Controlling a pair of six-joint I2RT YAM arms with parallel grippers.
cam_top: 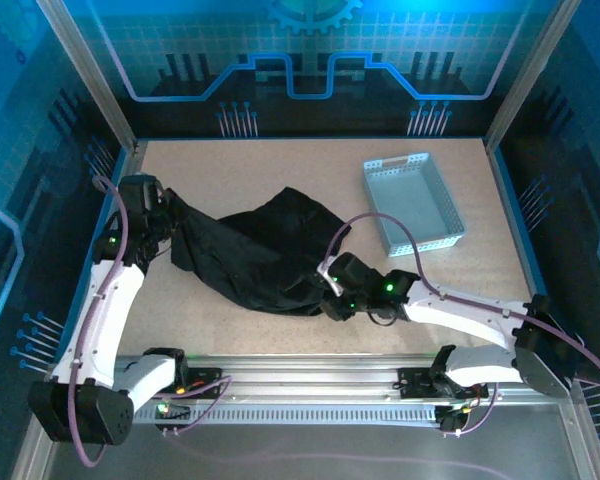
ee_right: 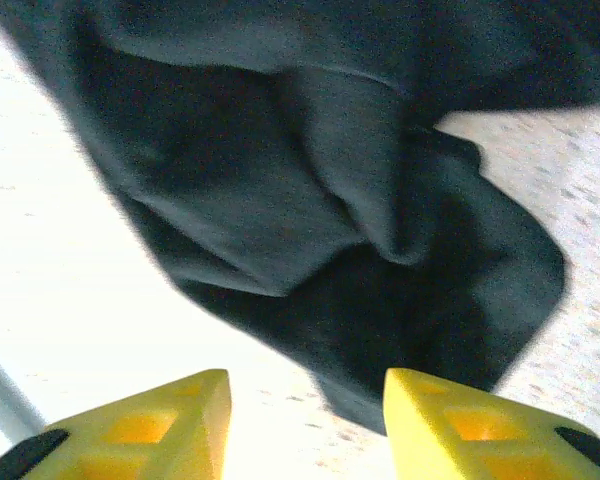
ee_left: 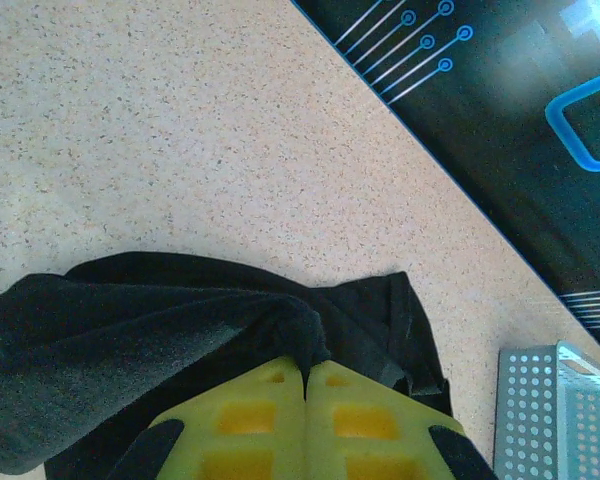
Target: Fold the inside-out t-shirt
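From above we see the shirt (cam_top: 260,255) crumpled left of the tray (cam_top: 415,205), at the left wrist we find the left gripper (ee_left: 305,375) pinched shut on a fold, at the right wrist the right gripper (ee_right: 305,385) parted, shirt edge just beyond it

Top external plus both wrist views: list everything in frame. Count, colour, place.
t-shirt: 1, black, crumpled on the table left of centre, between the two arms
tray: 1, light grey, perforated, far right of the table, apart from the t-shirt
table: 1, beige speckled, under everything
wall panels: 3, dark with blue line pattern, back and both sides
mounting rail: 1, silver, near edge
left arm: 1, white and black, left side
right arm: 1, white and black, right side
left tool: 1, yellow fingers, shut on t-shirt fabric
right tool: 1, yellow fingers, open at the t-shirt's near edge
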